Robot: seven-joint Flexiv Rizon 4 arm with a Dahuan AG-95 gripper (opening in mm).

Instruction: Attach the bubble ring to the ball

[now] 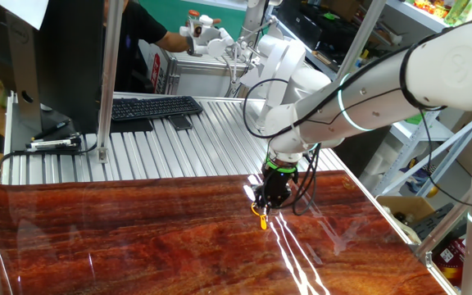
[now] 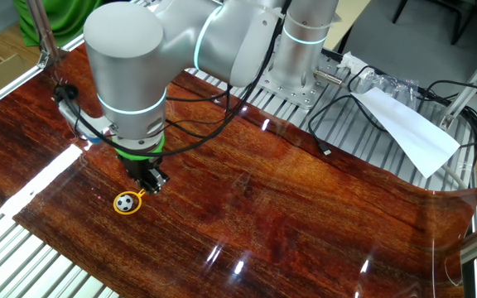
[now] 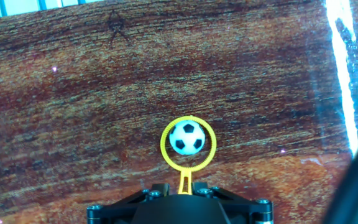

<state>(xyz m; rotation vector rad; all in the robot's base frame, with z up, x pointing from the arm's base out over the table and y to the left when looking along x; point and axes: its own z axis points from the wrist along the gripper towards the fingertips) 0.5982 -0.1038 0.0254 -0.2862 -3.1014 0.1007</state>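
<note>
The bubble ring (image 3: pixel 164 144) is a thin yellow hoop with a short stem. It lies flat on the red-brown wood-grain mat (image 3: pixel 73 93), encircling a small black-and-white football (image 3: pixel 187 138). My gripper (image 3: pixel 184 189) is low over the mat, and the ring's stem runs back between its black fingers (image 3: pixel 160 188), which sit close on either side of it. In the other fixed view the ball (image 2: pixel 124 201) sits inside the ring (image 2: pixel 138 195) just in front of the gripper (image 2: pixel 147 180). In one fixed view only a yellow bit of the ring (image 1: pixel 261 220) shows under the gripper (image 1: pixel 267 197).
The mat lies on a ribbed metal table (image 1: pixel 179 152). A black keyboard (image 1: pixel 154 106) and a person are at the far side. White paper (image 2: pixel 408 128), a plastic bag and cables (image 2: pixel 338 124) lie near the arm's base. Metal posts (image 1: pixel 109 74) stand at the table edges.
</note>
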